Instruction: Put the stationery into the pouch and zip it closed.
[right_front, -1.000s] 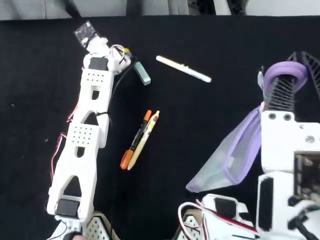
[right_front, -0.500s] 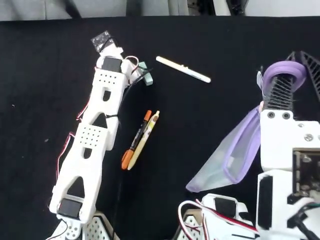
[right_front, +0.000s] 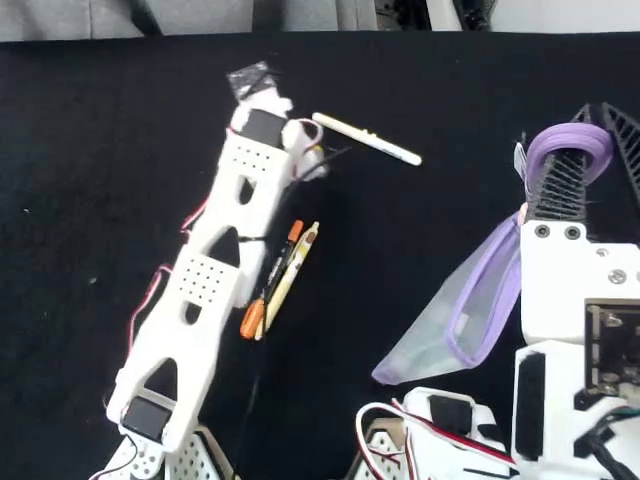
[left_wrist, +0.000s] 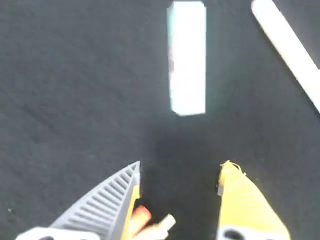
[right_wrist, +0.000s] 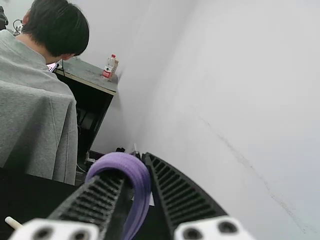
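Observation:
A pale teal eraser (left_wrist: 187, 57) lies on the black table just ahead of my left gripper (left_wrist: 180, 170), which is open and empty above the mat. A white pen (left_wrist: 287, 47) lies slanted beside the eraser, and from above this white pen (right_front: 365, 138) is just right of the left gripper (right_front: 312, 158). An orange marker (right_front: 270, 280) and a yellow pen (right_front: 290, 275) lie side by side mid-table, partly under the left arm. At the right, my right gripper (right_front: 568, 150) is shut on the rim of the purple pouch (right_front: 465, 310), which hangs down from it, and the pouch rim (right_wrist: 125, 175) sits between its fingers.
The black table (right_front: 80, 200) has free room at the left and in the middle between the arms. The right arm's white base (right_front: 570, 330) stands at the front right. A seated person in grey (right_wrist: 35, 115) is behind the table, away from the task things.
The left arm has swung to the right, from the far left toward the white pen, and now covers the eraser in the high view. The right arm and the pouch have stayed still.

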